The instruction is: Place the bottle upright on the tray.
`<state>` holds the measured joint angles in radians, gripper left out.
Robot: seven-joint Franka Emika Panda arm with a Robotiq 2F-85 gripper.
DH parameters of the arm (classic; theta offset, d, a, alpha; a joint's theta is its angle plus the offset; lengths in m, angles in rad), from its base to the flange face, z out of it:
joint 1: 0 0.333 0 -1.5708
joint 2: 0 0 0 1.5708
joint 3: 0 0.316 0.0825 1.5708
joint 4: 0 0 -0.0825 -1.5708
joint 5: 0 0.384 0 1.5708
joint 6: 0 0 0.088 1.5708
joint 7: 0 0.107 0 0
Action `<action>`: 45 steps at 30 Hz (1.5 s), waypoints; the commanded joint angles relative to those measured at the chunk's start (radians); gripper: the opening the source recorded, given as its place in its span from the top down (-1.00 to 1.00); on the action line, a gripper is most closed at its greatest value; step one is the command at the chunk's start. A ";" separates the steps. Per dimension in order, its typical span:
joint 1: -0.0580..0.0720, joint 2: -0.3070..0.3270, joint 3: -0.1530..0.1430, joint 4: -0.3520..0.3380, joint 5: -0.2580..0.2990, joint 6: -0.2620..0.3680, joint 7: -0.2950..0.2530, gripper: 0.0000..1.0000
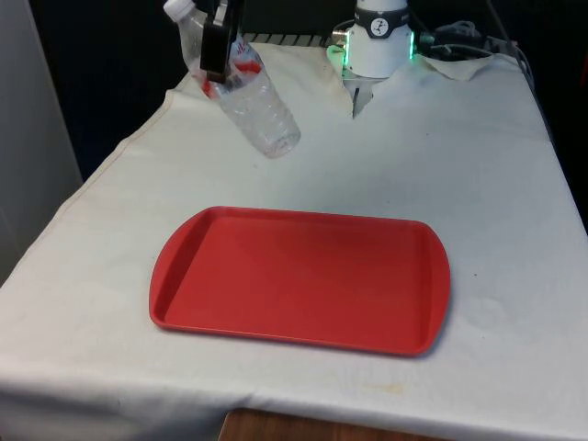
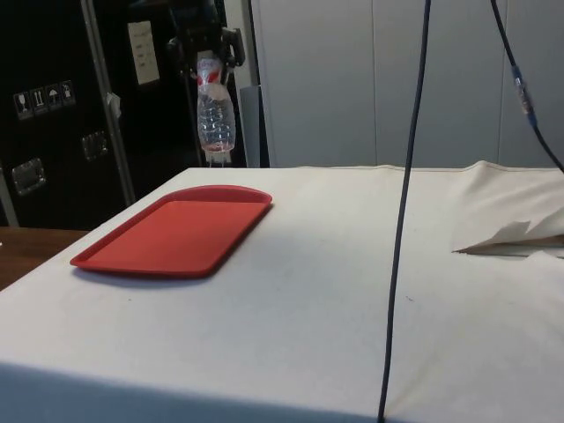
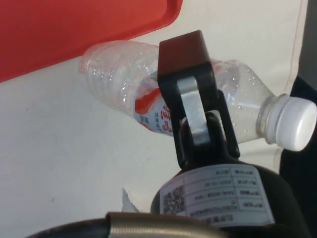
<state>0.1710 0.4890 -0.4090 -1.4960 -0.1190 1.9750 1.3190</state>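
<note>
A clear plastic bottle (image 1: 253, 106) with a white cap and a red-and-white label hangs in the air above the table's far part, on the front view's left. It is tilted, cap up and away, base down toward the tray. My black gripper (image 1: 219, 50) is shut on the bottle's upper body near the label. In the side view the bottle (image 2: 215, 119) hangs nearly upright above the far end of the tray (image 2: 167, 233), under the gripper (image 2: 207, 53). The wrist view has one finger (image 3: 190, 104) across the bottle (image 3: 119, 74). The red tray (image 1: 303, 276) lies flat with nothing on it.
White cloth covers the table (image 1: 478, 165). The robot's base (image 1: 378, 41) stands at the far end with cables (image 1: 464, 41) beside it. A black cable (image 2: 407, 203) hangs down through the side view. A cloth fold (image 2: 511, 236) lies at that view's right.
</note>
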 commanded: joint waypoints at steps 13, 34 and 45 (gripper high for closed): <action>0.010 0.011 0.028 -0.003 -0.109 0.043 0.115 1.00; 0.006 0.034 0.083 0.004 -0.266 0.050 0.262 1.00; 0.010 0.069 0.100 0.023 -0.359 0.063 0.371 1.00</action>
<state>0.1770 0.5550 -0.3040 -1.4750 -0.4770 2.0260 1.6820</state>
